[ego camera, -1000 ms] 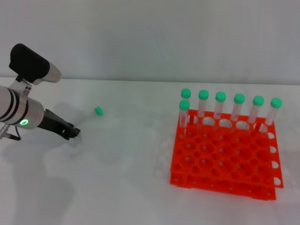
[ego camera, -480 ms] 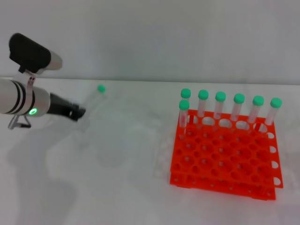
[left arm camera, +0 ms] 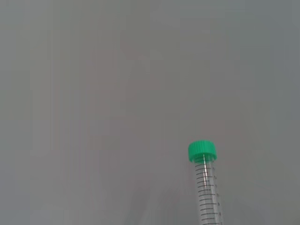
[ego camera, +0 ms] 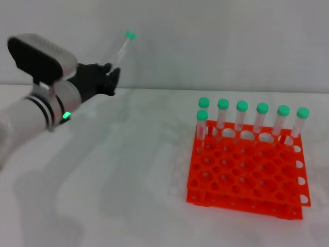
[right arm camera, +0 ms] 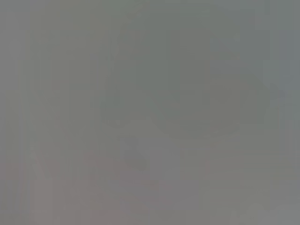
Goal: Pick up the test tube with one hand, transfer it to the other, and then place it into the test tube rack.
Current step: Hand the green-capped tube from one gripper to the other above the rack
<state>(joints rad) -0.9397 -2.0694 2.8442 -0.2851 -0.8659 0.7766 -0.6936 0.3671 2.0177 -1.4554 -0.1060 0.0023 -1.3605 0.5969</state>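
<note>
My left gripper (ego camera: pixel 109 77) is raised above the table at the far left, shut on the lower part of the test tube (ego camera: pixel 121 50). The clear tube tilts up and to the right, green cap on top. It also shows in the left wrist view (left arm camera: pixel 206 187) against a blank grey background. The orange test tube rack (ego camera: pixel 247 167) stands on the table at the right. Several green-capped tubes (ego camera: pixel 241 114) stand in its back row and one in its left column. My right gripper is out of view; the right wrist view shows only blank grey.
The white table (ego camera: pixel 118 195) spreads between my left arm and the rack. A pale wall (ego camera: pixel 205 41) rises behind the table's far edge.
My left gripper has lifted the test tube from the table and swung up and to the right. The tube has tipped from lying flat to pointing upward.
</note>
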